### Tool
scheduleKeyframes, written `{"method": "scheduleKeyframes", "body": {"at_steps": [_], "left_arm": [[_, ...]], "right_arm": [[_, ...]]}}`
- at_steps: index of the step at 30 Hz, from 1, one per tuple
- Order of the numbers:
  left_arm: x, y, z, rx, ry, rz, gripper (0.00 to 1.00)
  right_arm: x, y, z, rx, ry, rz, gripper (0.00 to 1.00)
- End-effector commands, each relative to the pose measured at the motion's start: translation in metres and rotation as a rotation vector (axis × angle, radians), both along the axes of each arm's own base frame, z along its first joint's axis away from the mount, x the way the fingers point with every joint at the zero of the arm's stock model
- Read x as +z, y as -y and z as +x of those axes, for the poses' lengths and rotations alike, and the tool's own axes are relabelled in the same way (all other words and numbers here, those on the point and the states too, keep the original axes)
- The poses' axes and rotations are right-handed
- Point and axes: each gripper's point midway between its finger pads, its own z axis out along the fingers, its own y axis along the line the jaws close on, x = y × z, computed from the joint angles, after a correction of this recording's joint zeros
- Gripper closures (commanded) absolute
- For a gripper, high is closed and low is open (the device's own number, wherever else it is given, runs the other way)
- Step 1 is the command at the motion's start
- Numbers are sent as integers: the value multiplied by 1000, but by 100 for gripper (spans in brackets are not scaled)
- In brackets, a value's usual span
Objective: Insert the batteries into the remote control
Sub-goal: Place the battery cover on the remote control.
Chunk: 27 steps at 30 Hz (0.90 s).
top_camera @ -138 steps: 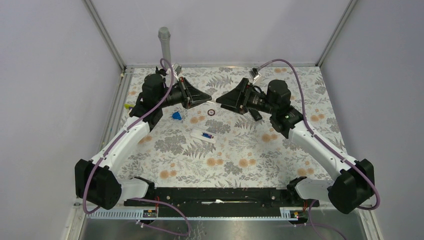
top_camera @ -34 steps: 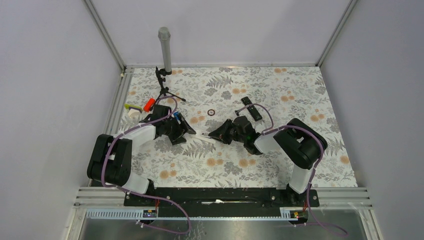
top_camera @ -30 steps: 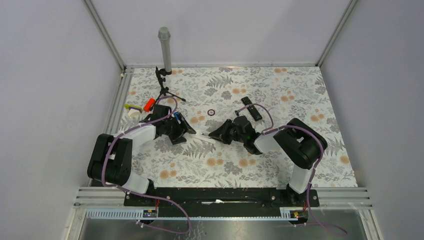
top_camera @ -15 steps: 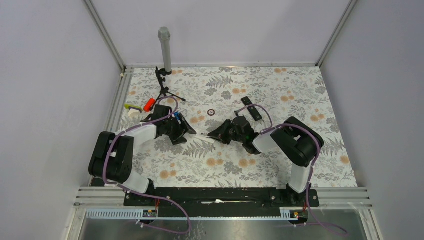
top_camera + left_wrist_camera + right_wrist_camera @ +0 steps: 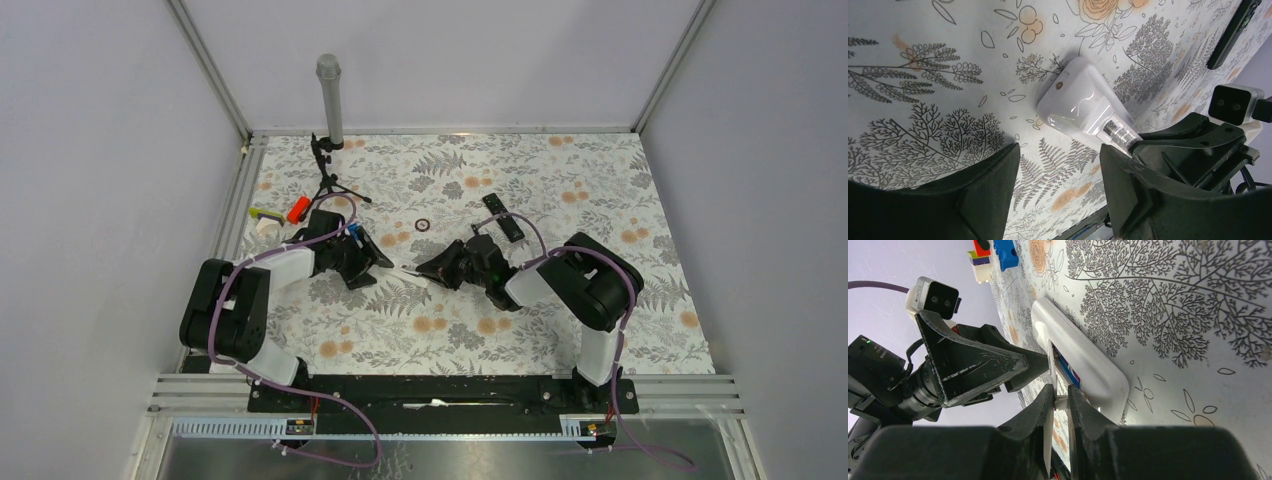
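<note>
Remote (image 5: 1089,361) back open, blue batt (image 5: 1065,368) seated inside

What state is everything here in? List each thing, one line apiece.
White plastic remote control: lying flat, battery bay open.
Blue-purple battery: seated in the bay.
Left gripper: open, empty, beside the remote's end.
Right gripper: shut on a thin white flat piece at the bay.
Slim black remote: lying flat, untouched.
Small black tripod: standing upright.
</note>
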Motion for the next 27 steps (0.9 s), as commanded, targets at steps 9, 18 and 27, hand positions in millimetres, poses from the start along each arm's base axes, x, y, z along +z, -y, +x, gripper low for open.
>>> {"method": "scheduleKeyframes", "body": {"at_steps": [9,18,27], "left_arm": [[-4,10,13,16,3,-69,30],[-17,6,13,102,-33,-66,33],[-33,0,4,132,-88,-27,34]], "right_arm": [[-26,3,-9,8,-123,-113,100],[-26,10,-14,-10,-200,-170,97],[-19,6,-13,4,-220,-188,90]]}}
